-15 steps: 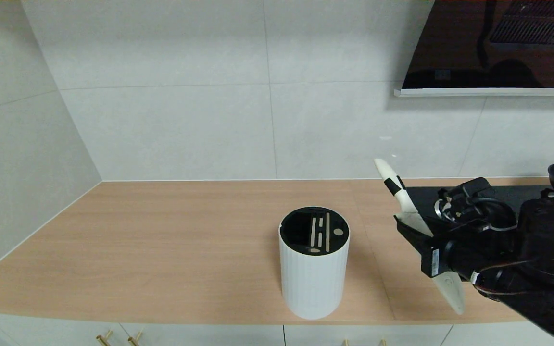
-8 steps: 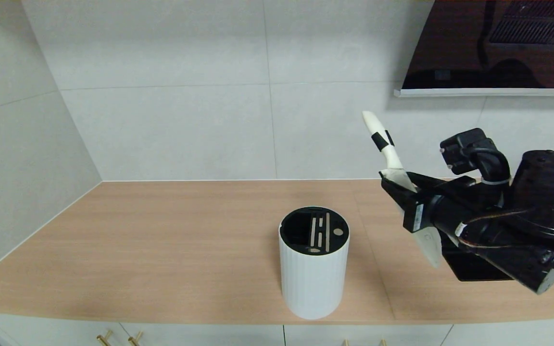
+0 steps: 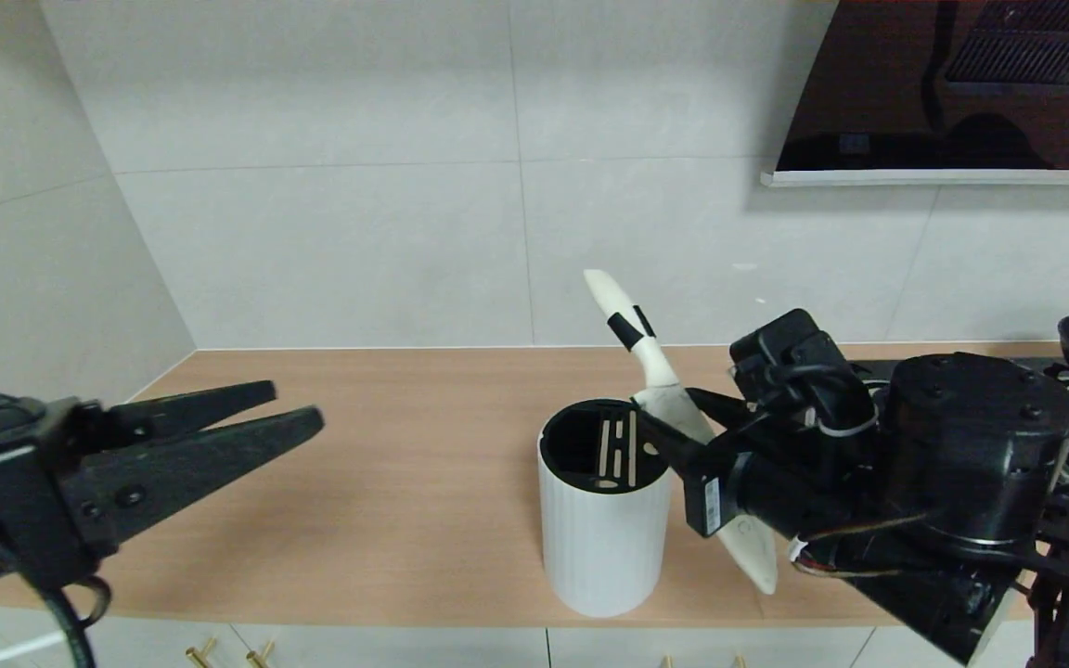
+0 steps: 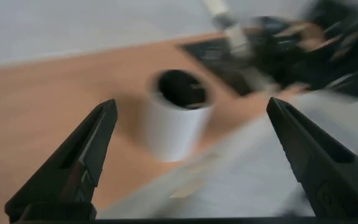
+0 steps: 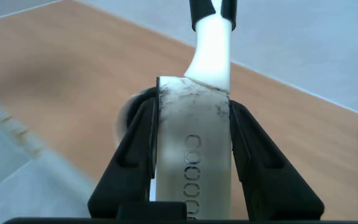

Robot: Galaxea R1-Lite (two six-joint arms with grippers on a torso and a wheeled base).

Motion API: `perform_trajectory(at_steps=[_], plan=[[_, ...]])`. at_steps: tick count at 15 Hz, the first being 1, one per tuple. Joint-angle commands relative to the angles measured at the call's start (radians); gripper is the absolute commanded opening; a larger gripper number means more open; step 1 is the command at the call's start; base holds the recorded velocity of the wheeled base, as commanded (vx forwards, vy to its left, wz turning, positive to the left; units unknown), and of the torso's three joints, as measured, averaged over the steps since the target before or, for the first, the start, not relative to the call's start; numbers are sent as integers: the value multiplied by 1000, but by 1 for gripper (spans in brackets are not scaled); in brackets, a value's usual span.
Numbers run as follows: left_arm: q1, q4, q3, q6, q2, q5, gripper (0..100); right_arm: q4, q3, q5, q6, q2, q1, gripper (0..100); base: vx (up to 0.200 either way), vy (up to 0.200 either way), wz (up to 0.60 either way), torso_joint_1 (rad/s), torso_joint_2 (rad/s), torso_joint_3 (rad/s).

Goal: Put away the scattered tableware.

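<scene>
One knife is in hand: white, with a black band on the handle, clamped across the flat of its blade by the right gripper, whose jaws stand narrow on it. It hangs just to the right of the white holder, which stands on the table. The knife's long axis is tilted, with the handle up and back past the holder's rim and the tip down beside the holder's right wall. The slots in the holder's black top run front to back. As I judge it, the tip lies right of those slots and seemingly below them, so the blade needs lifting, standing nearer upright and carrying left. The left gripper, spread wide and holding nothing, hangs well to the left of the holder, so the right arm is the nearer.
</scene>
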Motion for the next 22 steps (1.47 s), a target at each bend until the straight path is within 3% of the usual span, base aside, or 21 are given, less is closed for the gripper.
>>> perform_trajectory(at_steps=[1, 3, 5, 6, 7, 11, 13, 17, 19, 22], plan=[[-110, -131, 57, -89, 171, -1, 100, -2, 8, -11, 3, 6, 56, 0, 0, 0, 0, 0, 0, 0], [-139, -400, 129, -214, 289, 2, 100, -4, 8, -11, 8, 7, 74, 0, 0, 0, 0, 0, 0, 0], [-159, -656, 171, -319, 397, 71, 100, -5, 19, -11, 8, 16, 81, 0, 0, 0, 0, 0, 0, 0], [-182, -733, 174, -355, 426, 106, 100, -5, 21, -11, 8, 19, 82, 0, 0, 0, 0, 0, 0, 0], [-204, -776, 184, -370, 447, 114, 100, -7, 21, -9, 9, 23, 82, 0, 0, 0, 0, 0, 0, 0], [-230, -806, 174, -372, 495, 114, 100, -8, 13, -13, 12, 50, 130, 0, 0, 0, 0, 0, 0, 0], [-282, -809, 92, -367, 542, 139, 100, -10, 13, -11, 14, 50, 131, 0, 0, 0, 0, 0, 0, 0], [-323, -990, 100, -367, 671, 165, 100, -8, -7, -9, 55, 52, 136, 0, 0, 0, 0, 0, 0, 0], [-368, -1104, 112, -367, 743, 218, 100, -8, -8, -9, 60, 53, 148, 0, 0, 0, 0, 0, 0, 0], [-377, -1135, 114, -365, 780, 241, 100, -8, -11, -13, 69, 49, 150, 0, 0, 0, 0, 0, 0, 0]])
